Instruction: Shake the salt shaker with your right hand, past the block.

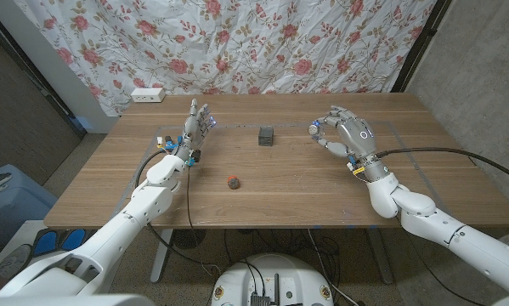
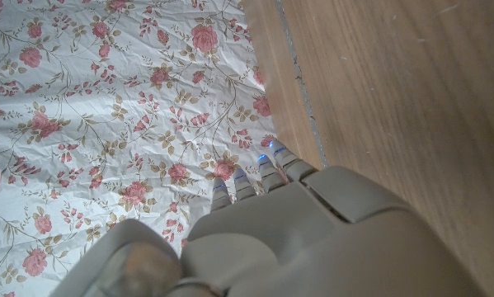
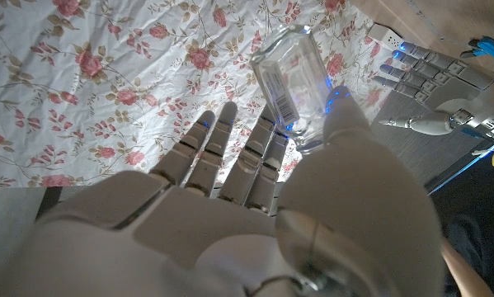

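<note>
One shaker pinched in the right hand (left hand spread): next, shaking beyond the block.

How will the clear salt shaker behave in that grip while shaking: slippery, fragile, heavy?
The salt shaker looks like clear smooth glass, so probably rigid, somewhat slippery and breakable if dropped. It looks nearly empty, so likely light. The right robot hand pinches only one end, so it may pivot when shaken.
</note>
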Motion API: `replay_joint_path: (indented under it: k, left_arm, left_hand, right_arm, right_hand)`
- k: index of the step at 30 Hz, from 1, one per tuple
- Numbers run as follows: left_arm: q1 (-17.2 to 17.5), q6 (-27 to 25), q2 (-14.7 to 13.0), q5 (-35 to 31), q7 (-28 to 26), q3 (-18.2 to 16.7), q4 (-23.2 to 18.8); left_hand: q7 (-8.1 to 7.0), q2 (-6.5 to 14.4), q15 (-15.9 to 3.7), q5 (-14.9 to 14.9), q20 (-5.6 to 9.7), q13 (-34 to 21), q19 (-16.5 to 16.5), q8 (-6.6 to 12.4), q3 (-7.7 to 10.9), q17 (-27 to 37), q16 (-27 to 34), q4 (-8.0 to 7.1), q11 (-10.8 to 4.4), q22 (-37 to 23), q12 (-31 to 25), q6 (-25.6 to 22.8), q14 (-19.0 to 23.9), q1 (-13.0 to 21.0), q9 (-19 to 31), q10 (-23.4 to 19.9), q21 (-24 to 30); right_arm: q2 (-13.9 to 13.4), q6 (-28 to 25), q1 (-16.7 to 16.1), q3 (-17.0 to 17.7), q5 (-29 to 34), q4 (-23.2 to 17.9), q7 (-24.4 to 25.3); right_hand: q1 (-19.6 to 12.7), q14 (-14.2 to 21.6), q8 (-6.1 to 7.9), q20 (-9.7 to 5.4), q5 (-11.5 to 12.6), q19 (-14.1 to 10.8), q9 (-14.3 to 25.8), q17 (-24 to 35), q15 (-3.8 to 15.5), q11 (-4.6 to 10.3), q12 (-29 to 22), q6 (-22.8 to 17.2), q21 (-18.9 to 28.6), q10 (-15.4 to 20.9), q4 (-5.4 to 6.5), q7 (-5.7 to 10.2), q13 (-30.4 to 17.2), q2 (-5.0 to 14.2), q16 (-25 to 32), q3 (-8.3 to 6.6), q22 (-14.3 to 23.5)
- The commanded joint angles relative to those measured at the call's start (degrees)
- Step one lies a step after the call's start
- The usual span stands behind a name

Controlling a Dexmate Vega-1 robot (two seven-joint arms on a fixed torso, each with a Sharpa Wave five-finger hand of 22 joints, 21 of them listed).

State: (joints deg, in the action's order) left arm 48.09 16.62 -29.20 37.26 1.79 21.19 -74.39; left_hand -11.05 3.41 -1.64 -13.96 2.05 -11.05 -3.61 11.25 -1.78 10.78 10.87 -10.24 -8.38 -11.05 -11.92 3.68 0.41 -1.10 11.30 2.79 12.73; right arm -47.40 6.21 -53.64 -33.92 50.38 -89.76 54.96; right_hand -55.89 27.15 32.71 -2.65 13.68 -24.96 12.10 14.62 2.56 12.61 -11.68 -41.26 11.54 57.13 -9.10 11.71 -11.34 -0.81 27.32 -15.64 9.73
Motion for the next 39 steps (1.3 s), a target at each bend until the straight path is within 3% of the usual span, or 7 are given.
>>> replay_joint_path:
  k: [1, 8, 18, 27, 39]
  left_arm:
    - [0.0, 0.02, 0.0, -0.01, -0.02, 0.01, 0.0]
    - [-0.01, 0.02, 0.0, -0.01, -0.02, 0.01, 0.0]
    - [-0.02, 0.03, 0.0, 0.0, -0.01, 0.01, 0.02]
    - [-0.01, 0.01, -0.01, 0.0, -0.02, 0.0, -0.02]
    - [0.01, -0.02, -0.03, 0.01, -0.04, -0.01, -0.08]
  left_hand:
    - [-0.49, 5.78, -6.04, -0.23, 1.36, -0.21, -0.29, 0.25, -0.03, 0.34, 0.28, -0.43, -0.55, -0.27, -0.23, -0.19, 0.06, -0.02, 0.35, 0.02, 0.26]
    - [-0.49, 5.78, -6.03, -0.23, 1.38, -0.21, -0.26, 0.25, -0.03, 0.34, 0.29, -0.44, -0.53, -0.27, -0.23, -0.2, 0.07, -0.02, 0.35, 0.01, 0.25]
    - [-0.44, 5.78, -6.06, -0.23, 1.34, -0.21, -0.28, 0.25, -0.03, 0.34, 0.29, -0.44, -0.55, -0.27, -0.21, -0.18, 0.08, -0.02, 0.35, 0.06, 0.26]
    - [-0.46, 5.79, -6.04, -0.23, 1.34, -0.21, -0.28, 0.26, -0.03, 0.34, 0.3, -0.43, -0.55, -0.27, -0.22, -0.21, 0.08, -0.01, 0.35, 0.05, 0.26]
    - [-0.43, 5.79, -6.05, -0.23, 1.34, -0.21, -0.28, 0.25, -0.03, 0.34, 0.3, -0.44, -0.62, -0.27, -0.2, -0.2, 0.1, -0.02, 0.35, 0.08, 0.26]
  right_arm:
    - [-1.61, -6.58, 2.88, -3.87, 7.29, -0.5, 1.54]
    - [-1.37, -11.8, 3.6, -5.21, 10.08, -0.96, 0.88]
    - [-0.62, -16.98, 7.03, -7.75, 14.71, 1.99, 3.78]
    - [-0.32, -19.88, 10.85, -10.35, 18.46, 4.5, 6.72]
    - [-1.31, -22.36, 13.14, -11.36, 19.67, 5.09, 8.73]
  right_hand:
    - [-0.21, 0.75, 0.24, -0.97, 0.0, -0.74, 0.21, 0.15, 9.06, 0.21, -0.17, -0.48, -0.03, 0.81, 0.02, 0.71, -0.13, 0.1, -0.03, -0.21, 0.13]
    - [-0.25, 0.96, 0.14, -0.91, 0.03, -0.69, 0.24, -0.06, 9.16, 0.21, -0.06, -0.18, -0.1, 0.74, -0.01, 0.7, -0.13, -0.07, -0.39, -0.35, 0.13]
    - [-0.51, 1.28, 0.08, -0.69, 0.11, -0.48, 0.31, -0.33, 9.29, 0.23, 0.11, 0.12, -0.23, 0.53, -0.08, 0.71, -0.12, -0.07, -0.92, -0.74, 0.12]
    - [-0.88, 1.18, 0.03, -0.51, 0.13, -0.32, 0.38, -0.46, 9.23, 0.23, 0.23, 0.42, -0.31, 0.37, -0.26, 0.76, -0.13, -0.33, -1.37, -0.92, 0.12]
    - [-3.47, 0.27, 0.15, -0.83, 0.0, 0.03, 0.59, 0.2, 9.23, 0.26, 0.44, 0.61, -0.43, -0.11, -0.79, 0.84, -0.19, -0.13, -1.24, -1.19, 0.12]
